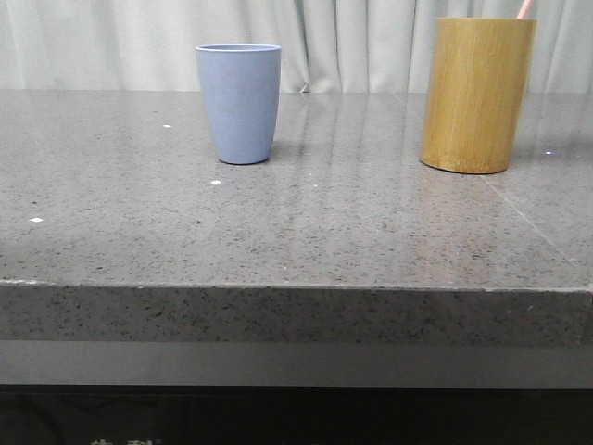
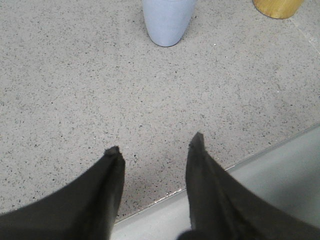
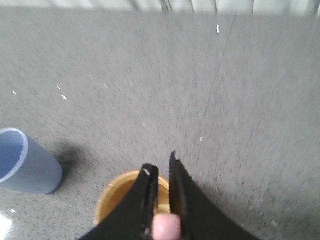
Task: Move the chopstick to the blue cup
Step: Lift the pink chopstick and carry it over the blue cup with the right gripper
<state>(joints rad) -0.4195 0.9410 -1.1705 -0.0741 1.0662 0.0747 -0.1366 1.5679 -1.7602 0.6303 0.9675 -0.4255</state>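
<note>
Speckled grey worktop (image 1: 296, 232), pale curtain behind — chopstick being drawn from the wooden cup (image 1: 476, 95)
Right claw (image 3: 161, 172) is clamped on the pink chopstick (image 3: 166, 226) above the tan holder; left claw (image 2: 156, 149) hangs spread and empty near the worktop edge. Next it likely needs a clean lift, then a carry over the blue cup (image 1: 239, 102) — no readable writing

A pale pleated curtain (image 1: 111, 42) hangs behind the glossy grey speckled stone table (image 1: 296, 241).

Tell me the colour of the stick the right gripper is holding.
Pale pink. The chopstick shows best in the right wrist view, between the right gripper's fingers.
</note>
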